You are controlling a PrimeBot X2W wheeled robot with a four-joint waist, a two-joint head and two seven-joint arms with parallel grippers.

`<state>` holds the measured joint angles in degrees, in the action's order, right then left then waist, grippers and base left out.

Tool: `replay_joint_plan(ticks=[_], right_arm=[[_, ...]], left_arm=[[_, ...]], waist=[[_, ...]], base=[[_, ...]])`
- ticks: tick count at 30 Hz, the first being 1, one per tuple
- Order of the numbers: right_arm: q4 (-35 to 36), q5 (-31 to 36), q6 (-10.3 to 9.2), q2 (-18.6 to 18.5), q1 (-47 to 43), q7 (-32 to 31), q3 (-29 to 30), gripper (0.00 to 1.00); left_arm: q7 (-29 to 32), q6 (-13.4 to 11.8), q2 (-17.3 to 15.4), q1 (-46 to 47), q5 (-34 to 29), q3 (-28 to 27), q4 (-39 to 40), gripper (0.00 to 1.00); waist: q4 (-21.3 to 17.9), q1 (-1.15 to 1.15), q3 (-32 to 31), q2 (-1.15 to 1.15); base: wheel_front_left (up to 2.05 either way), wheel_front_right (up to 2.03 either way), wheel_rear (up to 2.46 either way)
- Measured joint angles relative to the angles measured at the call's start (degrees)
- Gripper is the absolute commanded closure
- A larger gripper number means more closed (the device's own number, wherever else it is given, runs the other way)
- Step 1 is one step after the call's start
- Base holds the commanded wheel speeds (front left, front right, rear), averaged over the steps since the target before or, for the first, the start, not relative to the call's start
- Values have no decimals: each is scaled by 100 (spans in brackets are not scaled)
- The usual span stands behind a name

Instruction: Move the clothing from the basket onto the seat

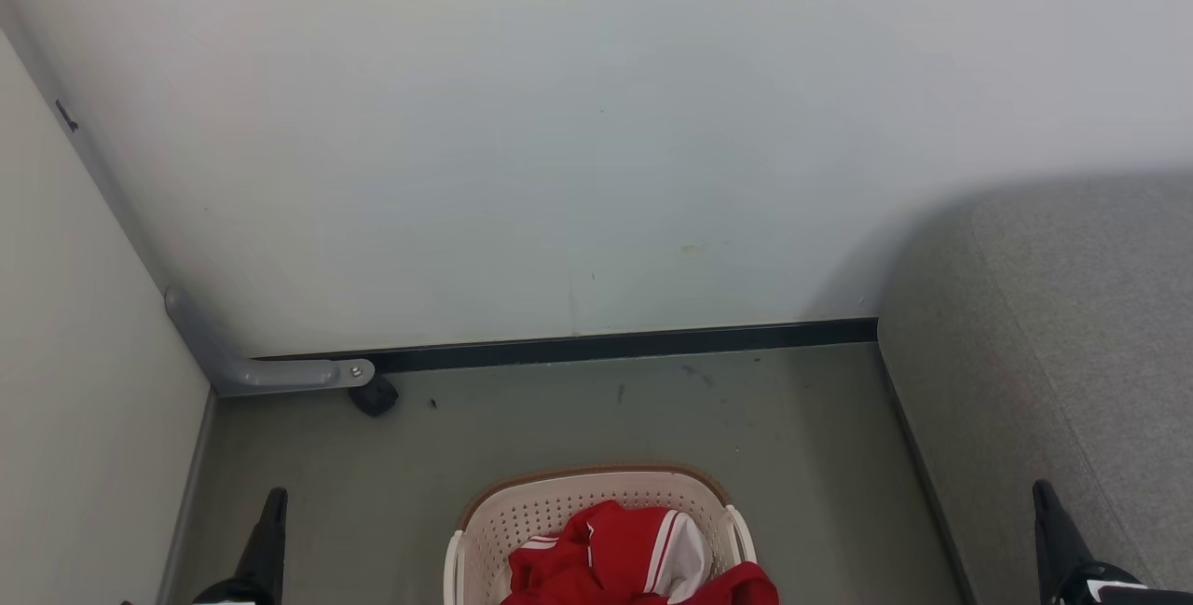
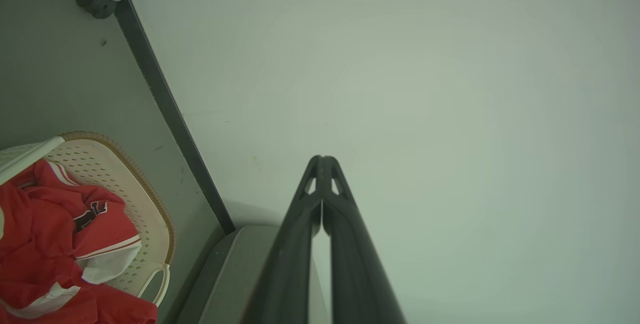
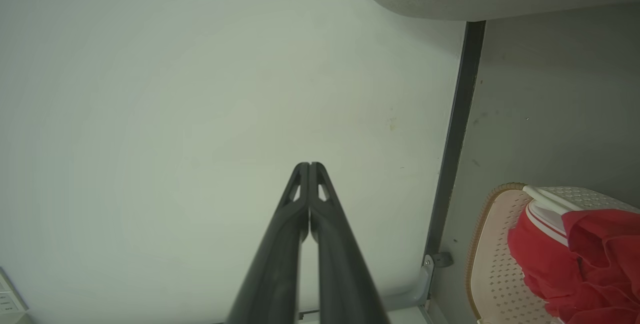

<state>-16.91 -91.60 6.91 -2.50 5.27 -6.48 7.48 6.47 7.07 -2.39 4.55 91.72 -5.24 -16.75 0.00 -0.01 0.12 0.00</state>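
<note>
Two grippers are shown with their fingers brought together and nothing held. In the left wrist view, the left gripper is seen with its dark fingers meeting at the tips, aimed at a pale wall. In the right wrist view, the right gripper is seen likewise, tips pressed together and bare. In the head view, the two grippers are placed at the lower corners: the left one over the floor to the left of the basket, the right one against the front of the seat.

The clothing is heaped inside the basket as crumpled red fabric with white stripes and a white panel; one fold is draped over the rim on the side nearer the seat. A dark printed mark on the fabric is visible in the left wrist view but cannot be read.

The basket is set on the grey-green floor, well apart from the dark skirting strip at the foot of the wall. The seat is located to the basket's right, with bare floor between them. A grey bracket and a small black foot are fixed in the left corner.
</note>
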Motion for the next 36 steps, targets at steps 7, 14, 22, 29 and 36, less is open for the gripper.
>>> replay_joint_plan(ticks=[7,14,22,29,36], right_arm=[[0,0,0,0,0,0,1,100],[0,0,0,0,0,0,1,100],[0,0,0,0,0,0,1,100],[0,0,0,0,0,0,1,100],[0,0,0,0,0,0,1,100]], left_arm=[[0,0,0,0,0,0,0,100],[0,0,0,0,0,0,0,100],[0,0,0,0,0,0,0,100],[0,0,0,0,0,0,0,100],[0,0,0,0,0,0,0,100]], waist=[[0,0,0,0],[0,0,0,0],[0,0,0,0],[0,0,0,0],[0,1,0,0]], base=[[0,0,0],[0,0,0],[0,0,0],[0,0,0],[0,0,0]])
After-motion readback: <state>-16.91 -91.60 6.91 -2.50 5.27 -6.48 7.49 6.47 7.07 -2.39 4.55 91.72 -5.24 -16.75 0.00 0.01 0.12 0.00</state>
